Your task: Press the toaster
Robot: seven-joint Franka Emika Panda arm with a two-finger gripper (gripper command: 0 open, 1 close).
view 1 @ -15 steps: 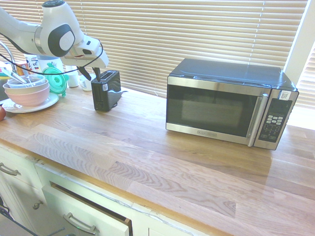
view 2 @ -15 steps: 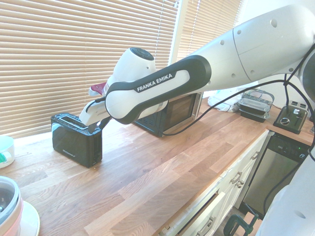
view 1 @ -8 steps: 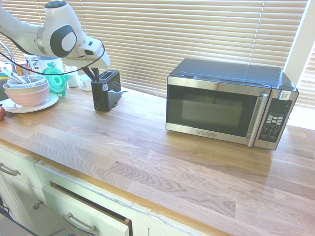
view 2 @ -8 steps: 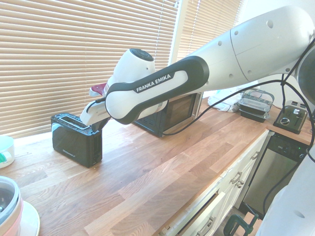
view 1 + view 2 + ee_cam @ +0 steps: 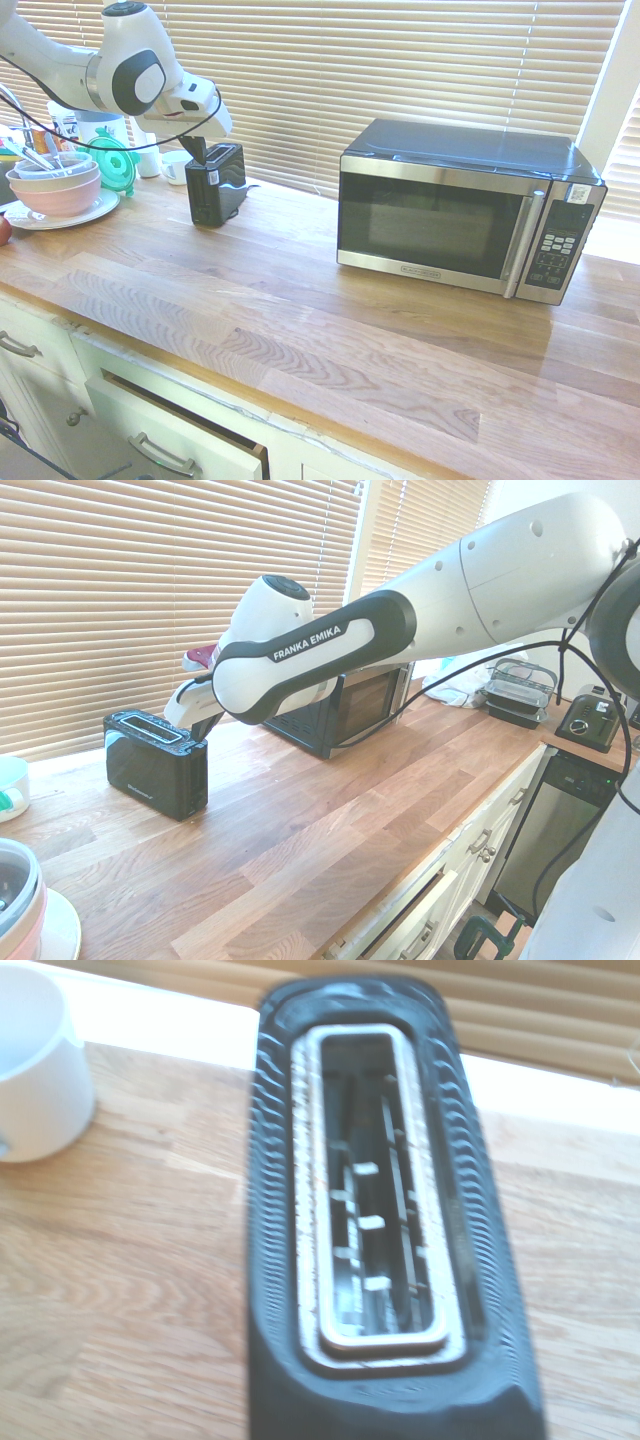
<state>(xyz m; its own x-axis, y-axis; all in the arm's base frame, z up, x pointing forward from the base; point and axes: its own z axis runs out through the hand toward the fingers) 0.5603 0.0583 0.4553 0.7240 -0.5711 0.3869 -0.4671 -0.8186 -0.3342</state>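
The pincer (image 5: 199, 161) of the 1 arm has its 2 fingers pressed together. Before the blinds (image 5: 290, 90) stand the microwave (image 5: 430, 225) and, well apart, the toaster (image 5: 207, 196), its long axis running out from them. The pincer is at its end farther from the blinds; the move probably goes down there.

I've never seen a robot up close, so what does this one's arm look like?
A smooth white arm with rounded joints and dark grey panels, "FRANKA EMIKA" lettered in white along one. A black cable loops outside it. Near the wrist sits a small dark red part; the jaws are dark and narrow.
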